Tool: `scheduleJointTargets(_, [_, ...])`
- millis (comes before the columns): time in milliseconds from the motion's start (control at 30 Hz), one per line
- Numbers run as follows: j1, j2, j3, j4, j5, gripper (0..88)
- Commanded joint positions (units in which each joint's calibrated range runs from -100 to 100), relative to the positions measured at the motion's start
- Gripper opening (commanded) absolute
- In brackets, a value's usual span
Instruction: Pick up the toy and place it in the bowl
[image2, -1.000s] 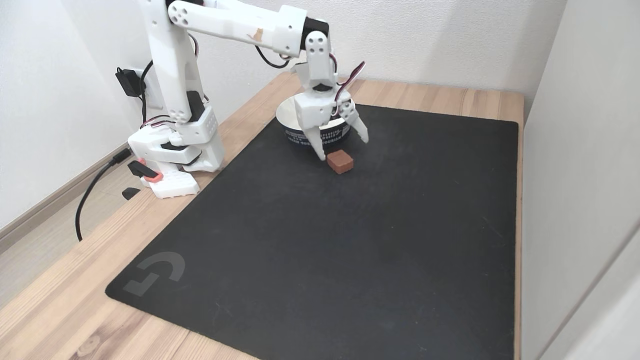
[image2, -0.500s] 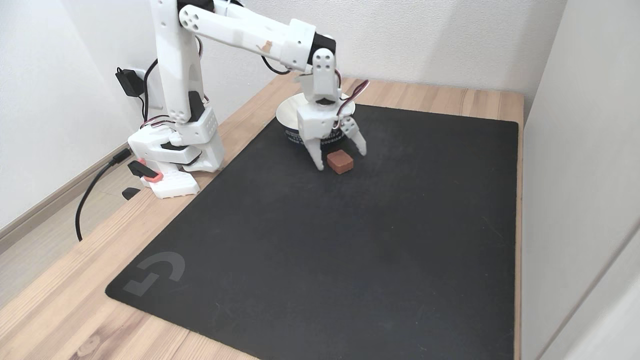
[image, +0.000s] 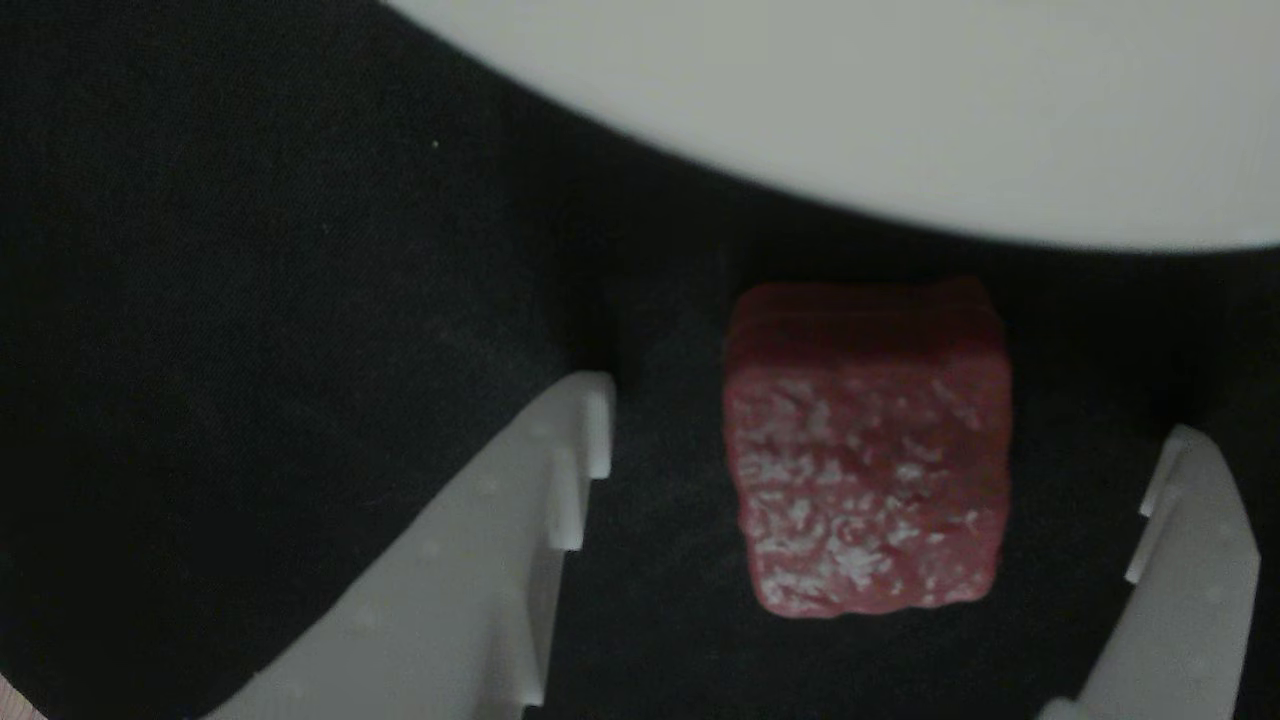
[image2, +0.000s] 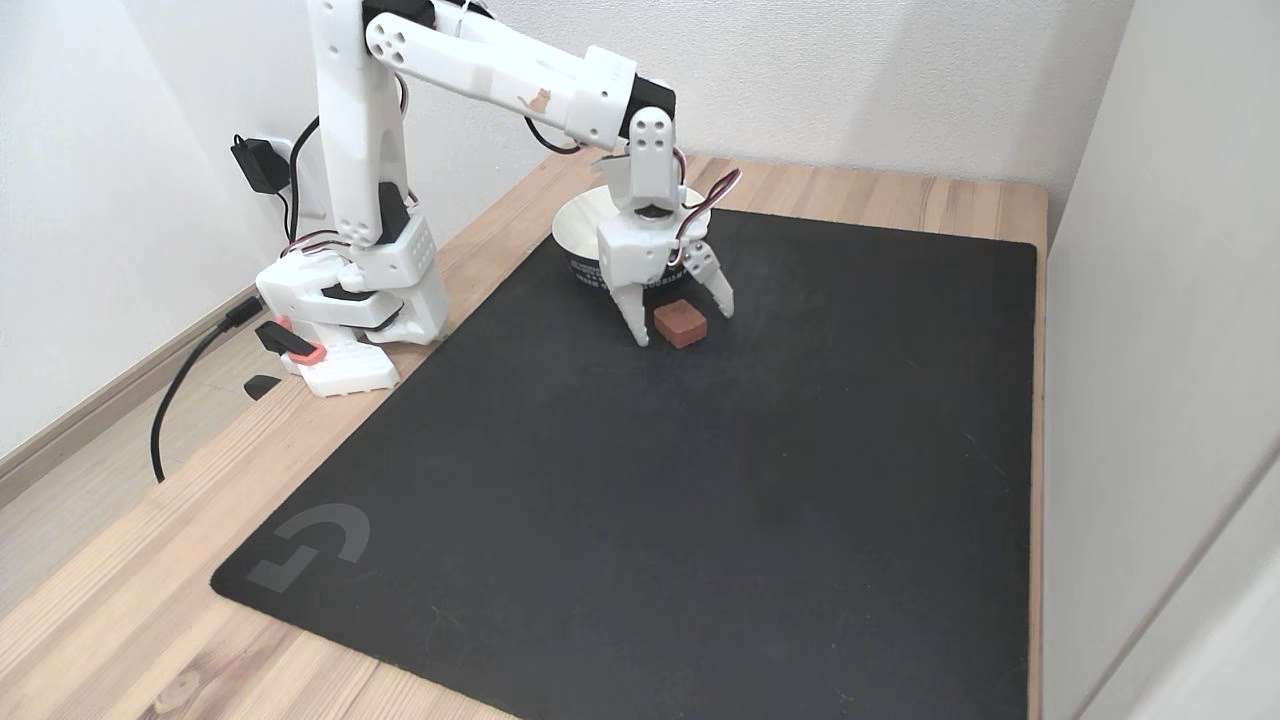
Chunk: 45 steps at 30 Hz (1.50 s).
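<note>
White two-finger pincer (image2: 680, 325) spread wide around the toy.
The small red bumpy cube toy (image2: 681, 323) lies on the black mat (image2: 650, 500), just beside the off-white round bowl (image2: 578, 228), untouched by either finger.

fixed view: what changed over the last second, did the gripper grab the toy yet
In the fixed view the gripper has come down from above the toy until its open fingers straddle it, one on each side. The other view shows gaps between both fingers and the toy, so nothing is gripped yet. The toy, the bowl and the black mat stayed where they were.
</note>
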Motion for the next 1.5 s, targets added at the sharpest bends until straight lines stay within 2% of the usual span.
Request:
scheduleJointTargets(0, [0.49,0.31,-1.31,0.17,0.17,36.8])
scheduleJointTargets(200, [0.40,1.56,-1.31,0.25,0.17,36.7])
scheduleJointTargets(267, [0.40,1.56,-1.31,0.17,0.17,33.5])
scheduleJointTargets(333, [0.40,1.56,-1.31,0.00,0.07,26.8])
scheduleJointTargets(367, [0.40,1.56,-1.40,-0.09,-0.09,18.4])
scheduleJointTargets(500, [0.40,1.56,-1.40,-0.09,0.12,1.8])
scheduleJointTargets(967, [-0.10,0.39,-3.39,-0.17,-0.20,2.6])
scheduleJointTargets(1200, [-3.11,-8.36,-7.44,-0.09,-0.51,2.6])
scheduleJointTargets(1467, [-12.90,-17.61,-3.39,-0.09,-6.15,2.6])
